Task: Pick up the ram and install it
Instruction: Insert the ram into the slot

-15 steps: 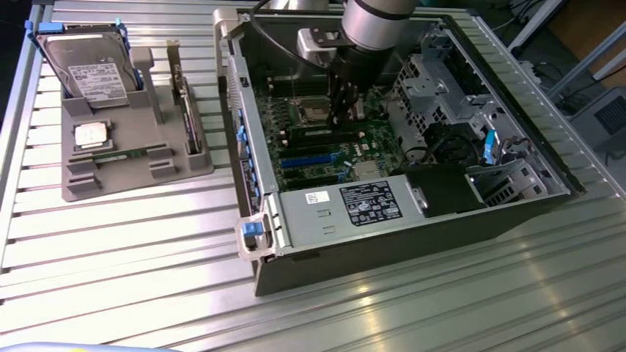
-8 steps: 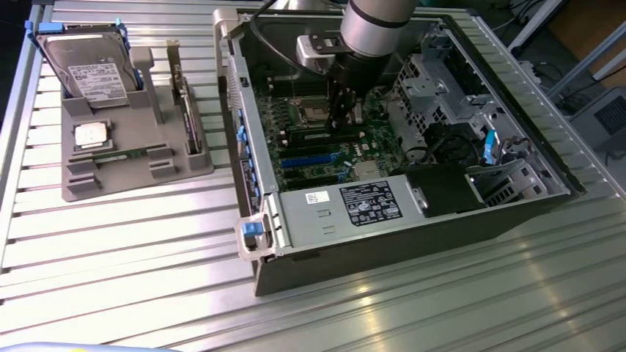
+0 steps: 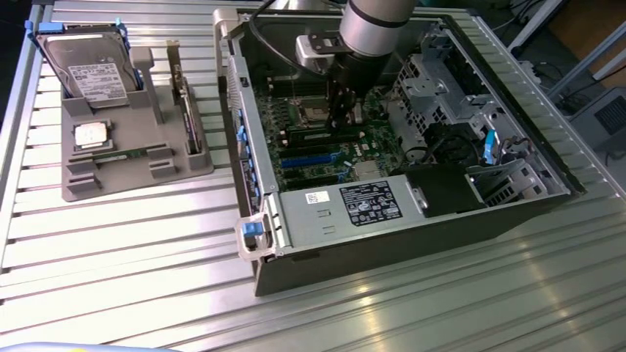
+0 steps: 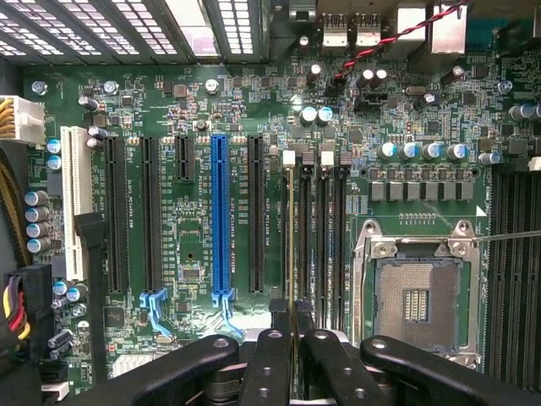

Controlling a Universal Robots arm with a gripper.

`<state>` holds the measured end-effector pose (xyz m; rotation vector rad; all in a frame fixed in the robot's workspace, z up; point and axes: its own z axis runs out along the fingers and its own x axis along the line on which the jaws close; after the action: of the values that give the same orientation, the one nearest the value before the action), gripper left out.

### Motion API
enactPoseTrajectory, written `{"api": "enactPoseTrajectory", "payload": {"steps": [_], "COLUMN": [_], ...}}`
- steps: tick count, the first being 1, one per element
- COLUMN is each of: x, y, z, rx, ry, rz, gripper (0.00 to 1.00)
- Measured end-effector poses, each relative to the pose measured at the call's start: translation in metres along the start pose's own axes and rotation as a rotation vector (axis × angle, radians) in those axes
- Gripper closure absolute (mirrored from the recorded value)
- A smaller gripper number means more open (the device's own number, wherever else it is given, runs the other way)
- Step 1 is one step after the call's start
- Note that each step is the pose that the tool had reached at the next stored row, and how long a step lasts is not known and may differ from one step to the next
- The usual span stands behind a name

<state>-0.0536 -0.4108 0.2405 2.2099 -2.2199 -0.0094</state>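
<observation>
- Here the arm [image 3: 377,26] reaches down into the open computer case [image 3: 391,147], which lies on its side on the ribbed metal desk [image 3: 127,279].
- In the wrist view, the pincer [image 4: 292,338] has its two inner fingers [image 4: 272,364] closed on the ram [image 4: 292,245], seen edge-on as a thin gold-green line running away from the fingertips.
- The ram stands over the memory slots [image 4: 325,237], at the outermost slot on the side towards the long black expansion slots; whether it is seated or just above the slot I cannot tell.
- Next to those slots sits the open processor socket [image 4: 418,292], with its metal frame around it.
- A blue expansion slot [image 4: 220,216] runs parallel to the ram, between black ones.
- In the exterior view, the pincer [image 3: 342,121] hangs over the motherboard [image 3: 323,139], near the middle of the case.
- On the exterior view's left, a grey parts tray [image 3: 127,169] holds a hard drive [image 3: 93,70] upright, a square silver processor chip [image 3: 91,135], and another green stick [image 3: 122,155] lying flat.
</observation>
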Motion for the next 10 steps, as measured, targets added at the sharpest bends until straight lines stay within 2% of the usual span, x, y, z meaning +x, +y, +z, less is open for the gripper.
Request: {"api": "enactPoseTrajectory", "payload": {"steps": [10], "x": [0.0005], "y": [0.0000], "z": [0.0009], "rx": [0.0001], "ry": [-0.0029], "rz": [0.000], "gripper": [0.87]}}
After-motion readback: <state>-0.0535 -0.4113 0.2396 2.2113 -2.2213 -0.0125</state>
